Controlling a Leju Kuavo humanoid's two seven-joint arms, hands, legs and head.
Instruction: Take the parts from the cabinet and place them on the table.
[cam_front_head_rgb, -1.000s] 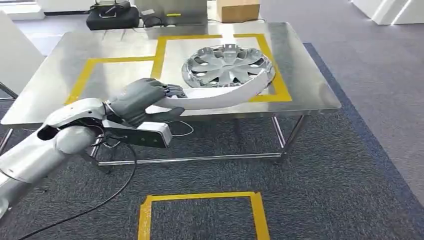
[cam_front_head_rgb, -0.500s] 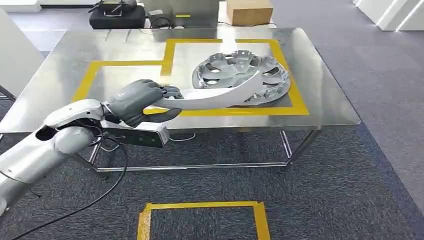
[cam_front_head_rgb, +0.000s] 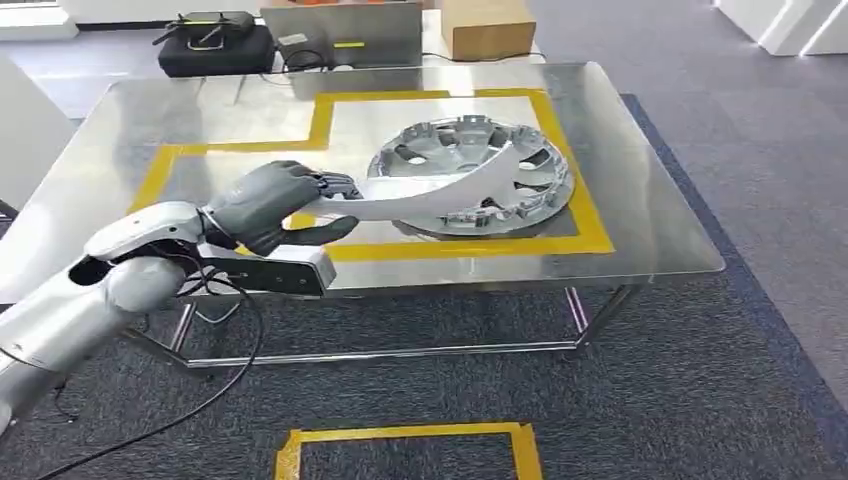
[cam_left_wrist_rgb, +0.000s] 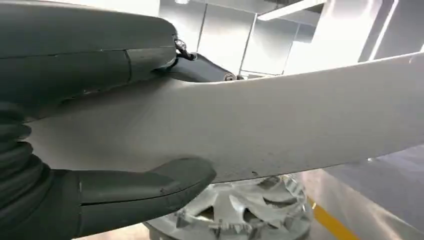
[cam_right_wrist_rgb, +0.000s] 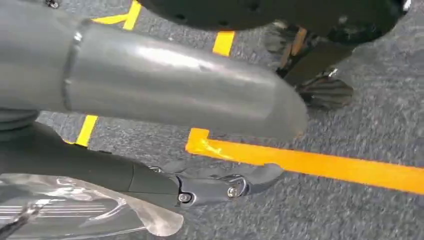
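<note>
One white curved trim part (cam_front_head_rgb: 440, 190) gripped by left robot hand (cam_front_head_rgb: 275, 205), held over hubcap (cam_front_head_rgb: 500, 195) on steel tabletop (cam_front_head_rgb: 640, 200). Right robot hand (cam_right_wrist_rgb: 150, 165) w/ clear plastic piece (cam_right_wrist_rgb: 75, 210) by it; grip unclear.

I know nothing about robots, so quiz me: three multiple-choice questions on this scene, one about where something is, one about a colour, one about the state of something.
1. Where does the silver hubcap lie?
A. On the carpet
B. On the metal table, inside a taped outline
C. On the cardboard box

2. What colour is the tape on the table?
A. Yellow
B. Blue
C. Red

3. What is the left hand doing?
A. Hanging with nothing in it
B. Pressing flat on the table
C. Holding a white curved part

Answers: 1 B, the hubcap sits within the tape on the tabletop. 2 A, the strips are yellow. 3 C, the fingers wrap one end of the part, whose other end reaches over the hubcap.
</note>
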